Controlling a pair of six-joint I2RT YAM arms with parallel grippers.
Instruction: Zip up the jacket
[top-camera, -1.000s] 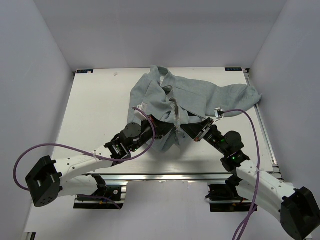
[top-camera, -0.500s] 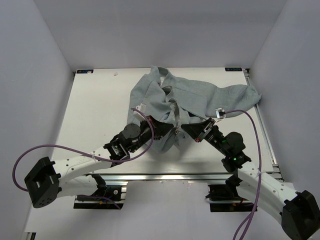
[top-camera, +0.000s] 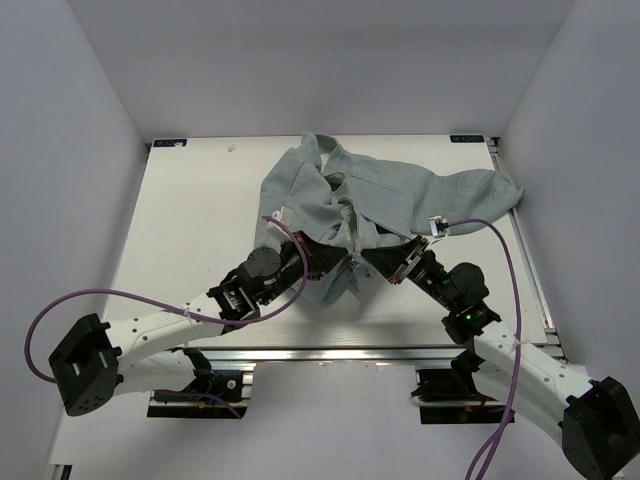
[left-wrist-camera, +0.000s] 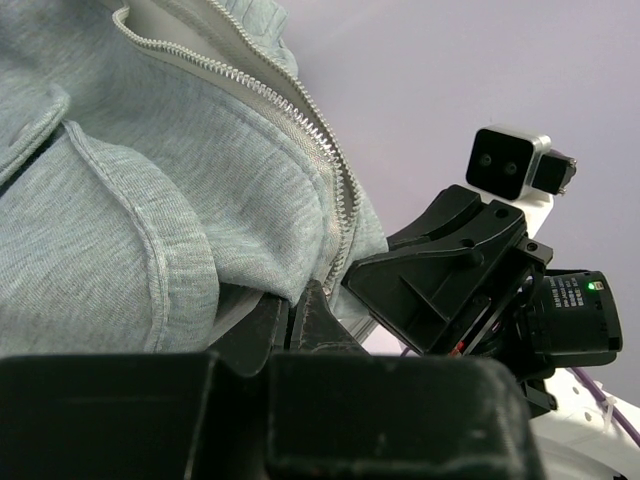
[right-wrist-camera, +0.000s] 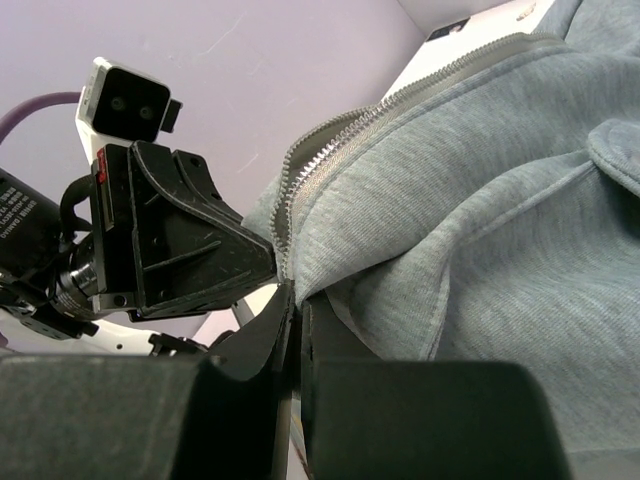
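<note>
The grey-green fleece jacket (top-camera: 385, 195) lies crumpled on the white table, front open, its silver zipper (top-camera: 350, 225) running toward the near hem. My left gripper (top-camera: 318, 258) is shut on the left front hem (left-wrist-camera: 255, 270) beside its zipper teeth (left-wrist-camera: 300, 130). My right gripper (top-camera: 385, 262) is shut on the right front hem (right-wrist-camera: 340, 275) next to its zipper teeth (right-wrist-camera: 300, 175). The two grippers face each other closely with the hem lifted between them. Each wrist view shows the other gripper just across. The zipper slider is not visible.
The white table (top-camera: 190, 220) is walled by pale panels at the left, back and right. A jacket sleeve (top-camera: 490, 185) reaches to the right edge. Purple cables (top-camera: 80, 300) loop from both arms near the front rail.
Both grippers have stayed in place at the hem since a second ago; little has moved in the last half second.
</note>
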